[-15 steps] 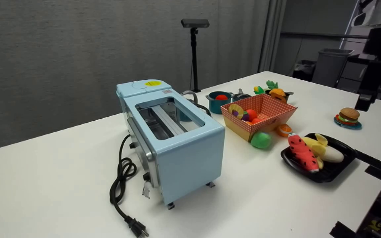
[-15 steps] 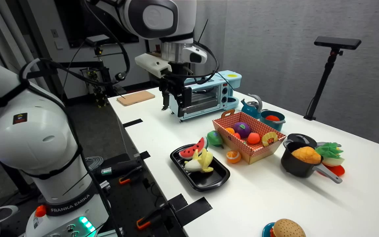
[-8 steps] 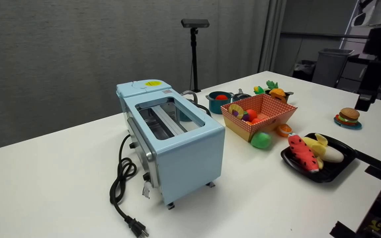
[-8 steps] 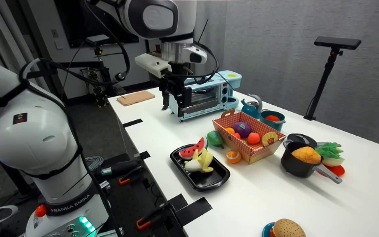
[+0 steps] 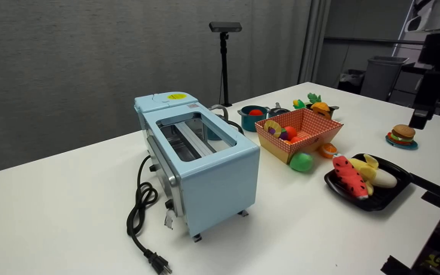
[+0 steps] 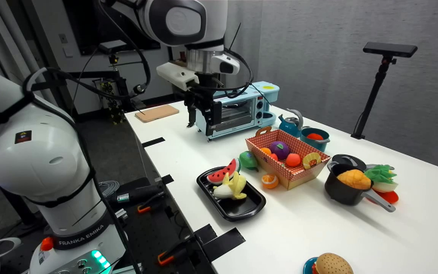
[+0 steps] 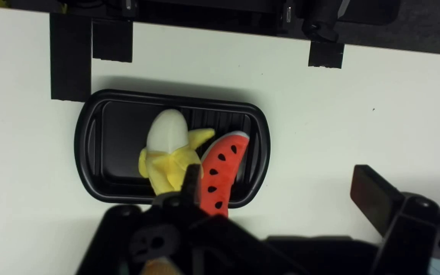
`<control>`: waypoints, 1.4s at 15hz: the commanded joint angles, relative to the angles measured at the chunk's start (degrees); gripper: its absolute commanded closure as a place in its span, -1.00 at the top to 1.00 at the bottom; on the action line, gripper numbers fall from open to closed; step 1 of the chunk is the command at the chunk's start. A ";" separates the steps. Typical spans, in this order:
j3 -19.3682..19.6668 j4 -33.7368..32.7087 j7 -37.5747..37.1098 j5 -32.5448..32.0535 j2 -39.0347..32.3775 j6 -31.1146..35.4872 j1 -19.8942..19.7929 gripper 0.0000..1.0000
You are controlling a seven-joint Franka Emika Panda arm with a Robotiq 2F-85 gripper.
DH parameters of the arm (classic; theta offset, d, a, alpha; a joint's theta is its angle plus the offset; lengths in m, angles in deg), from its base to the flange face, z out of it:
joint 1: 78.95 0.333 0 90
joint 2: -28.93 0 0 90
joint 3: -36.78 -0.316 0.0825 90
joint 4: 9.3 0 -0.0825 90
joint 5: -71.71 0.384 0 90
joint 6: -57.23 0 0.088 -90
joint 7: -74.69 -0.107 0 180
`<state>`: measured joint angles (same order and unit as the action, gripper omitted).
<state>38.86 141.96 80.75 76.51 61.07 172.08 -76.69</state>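
Wrist view: we look down on a white table [image 7: 338, 122].
In an exterior view we find the light-blue toaster oven [image 6: 240, 115] partly masked by the gripper [image 7: 282, 187], which hangs above the table, jaws wide apart and holding nothing. A gingham basket [image 6: 304, 178] contains toy fruit [image 6: 280, 150]. Near the gripper, a black baking tray [image 7: 122, 137] bears a plush watermelon slice [image 7: 225, 164] and a plush banana [image 7: 168, 139]; the wrist view loses their lower ends behind the gripper. Both long axes run across the tray's length, the banana's pale tip pointing toward the table edge.
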 commanded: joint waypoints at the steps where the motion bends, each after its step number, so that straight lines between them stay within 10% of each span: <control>1: -0.14 -0.97 -0.32 0.07 -1.90 2.15 -0.44 1.00; 21: 8.58 -25.44 -0.19 3.37 -28.32 11.12 -7.47 1.00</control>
<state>47.67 123.39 80.21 77.65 38.91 183.57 -83.26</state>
